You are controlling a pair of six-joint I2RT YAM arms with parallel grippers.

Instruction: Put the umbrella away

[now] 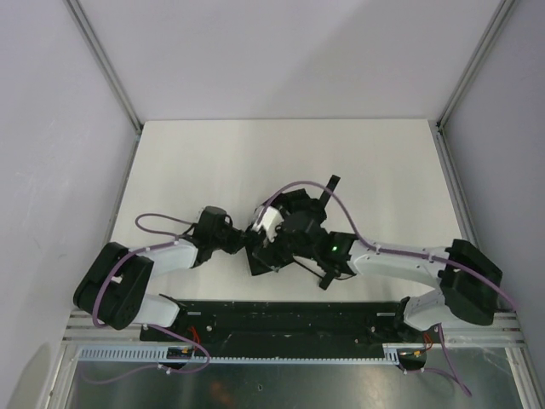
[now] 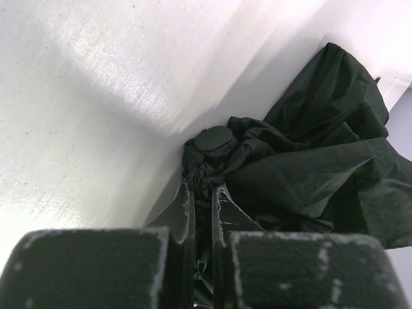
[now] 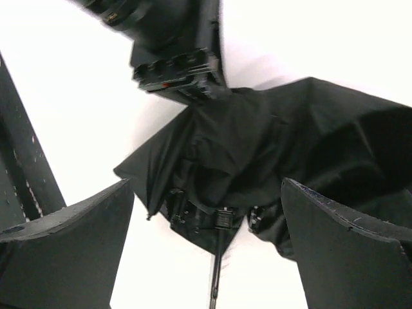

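Observation:
The umbrella (image 2: 309,161) is a crumpled heap of black fabric on the white table, with its round cap (image 2: 214,138) facing my left wrist camera. My left gripper (image 2: 204,199) is shut on a bunch of canopy fabric just below that cap. In the right wrist view the canopy (image 3: 270,141) fills the middle and the thin shaft (image 3: 216,270) runs down toward the camera. My right gripper (image 3: 209,248) stands wide open, one finger on each side of the shaft, touching nothing. From above, both grippers meet over the umbrella (image 1: 260,260) at the table's middle.
The white table (image 1: 204,162) is walled by pale panels left, right and behind. A black rail (image 1: 281,315) carrying the arm bases runs along the near edge. My left gripper's body (image 3: 174,58) shows at the top of the right wrist view.

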